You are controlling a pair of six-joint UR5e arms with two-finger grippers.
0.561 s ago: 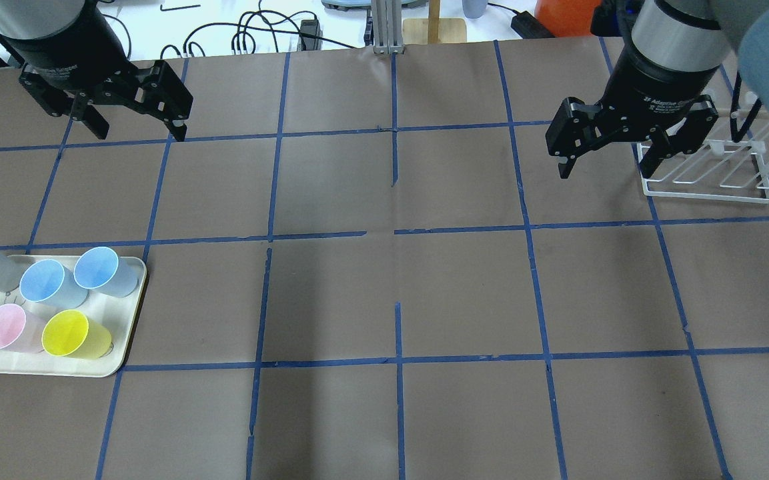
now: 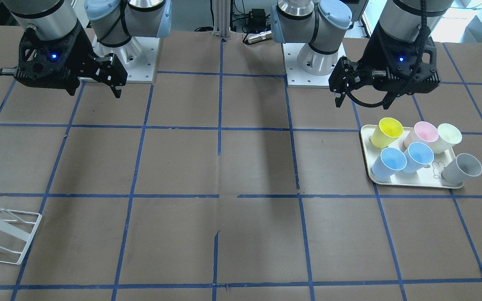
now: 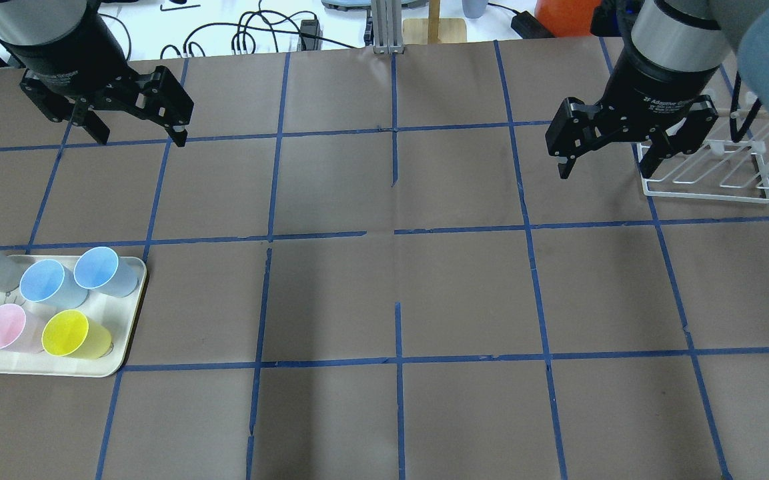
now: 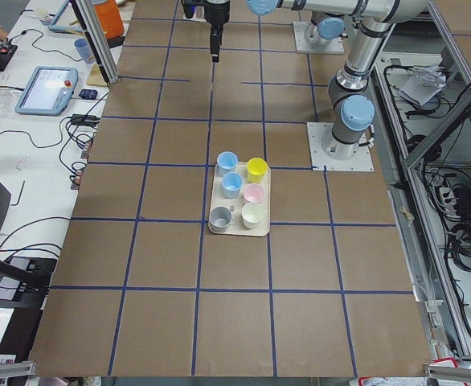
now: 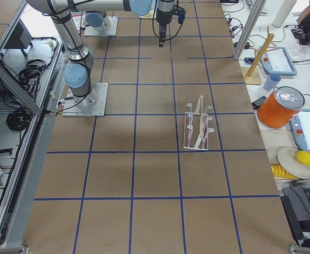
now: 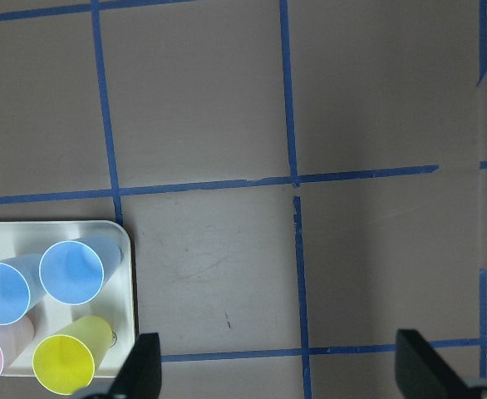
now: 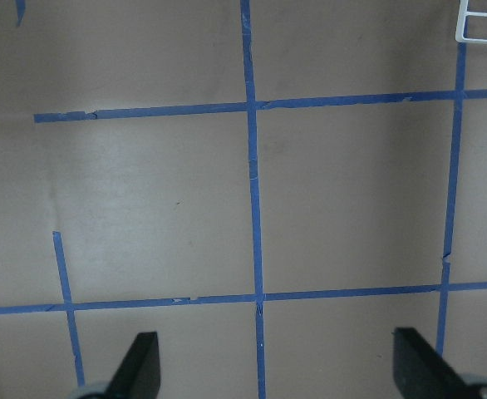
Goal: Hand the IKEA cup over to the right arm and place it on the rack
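Observation:
Two pale blue IKEA cups (image 3: 101,270) (image 3: 47,283) stand side by side on a cream tray (image 3: 127,320) at the table's left, with yellow (image 3: 71,333), pink (image 3: 4,327), grey and pale green cups. My left gripper (image 3: 136,131) hangs open and empty high above the table, beyond the tray. In its wrist view the blue cups (image 6: 71,272) (image 6: 2,293) sit at lower left, ahead of the open fingers (image 6: 140,370). My right gripper (image 3: 607,163) is open and empty, just left of the white wire rack (image 3: 711,180).
The rack (image 2: 2,234) holds nothing and stands near the table's right end; its corner shows in the right wrist view (image 7: 484,29). The brown table is marked with blue tape squares. Cables and an orange container (image 3: 564,17) lie beyond the far edge.
My left gripper has barely moved. The right gripper, cups and rack have not moved.

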